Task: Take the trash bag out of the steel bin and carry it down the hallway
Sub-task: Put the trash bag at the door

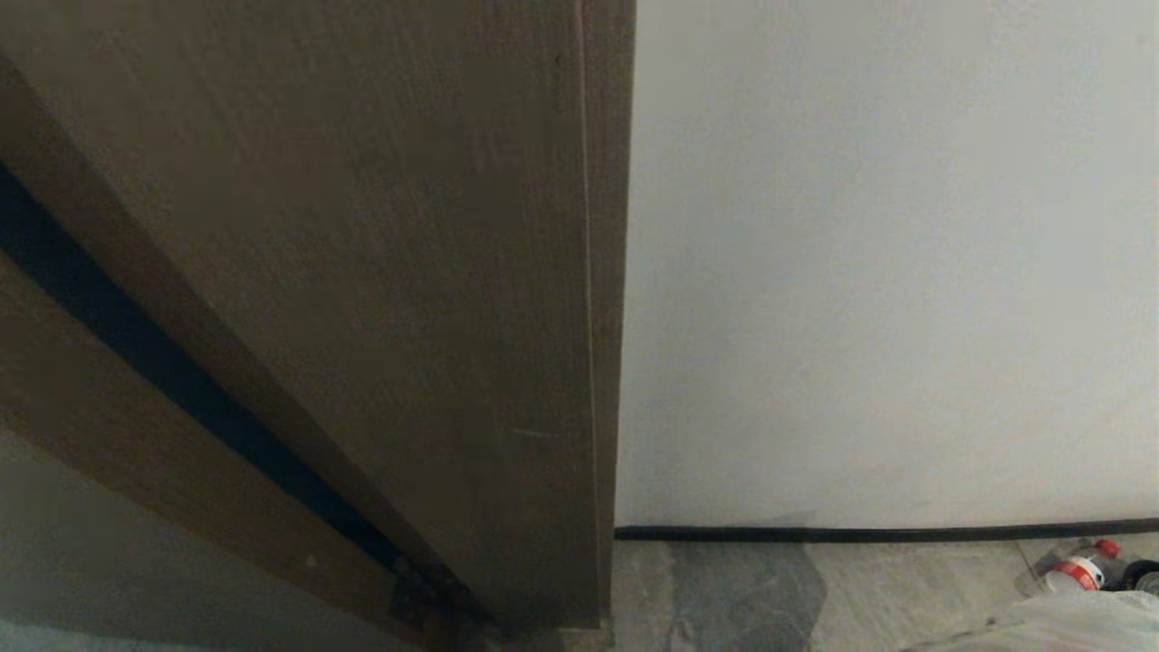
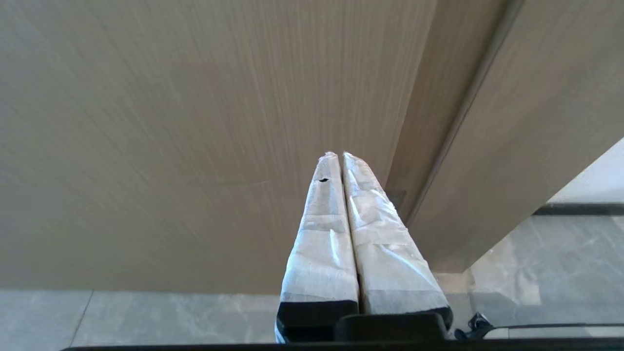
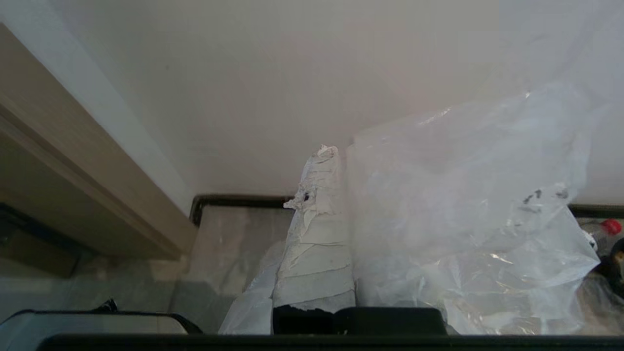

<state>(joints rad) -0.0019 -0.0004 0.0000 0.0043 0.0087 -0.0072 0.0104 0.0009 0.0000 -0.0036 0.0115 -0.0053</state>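
Door frame (image 1: 362, 272): brown wood grain, filling the left half of the head view; dark gap along its left side.
Wall (image 1: 887, 254): white, plain; black baseboard (image 1: 887, 532) at its foot.
Floor (image 1: 905, 589): glossy grey-beige tile.
Trash bag (image 3: 463, 204): thin clear plastic, bunched against the right gripper (image 3: 336, 151); a corner visible at the lower right of the head view (image 1: 1068, 625).
Right gripper: taped fingers pinched together on the bag's film.
Left gripper (image 2: 337, 155): taped fingers pressed tip to tip, nothing between them, facing the wooden panel.
Bottle (image 1: 1082, 569): red cap, red-and-white label, lying by the baseboard; lettering illegible.
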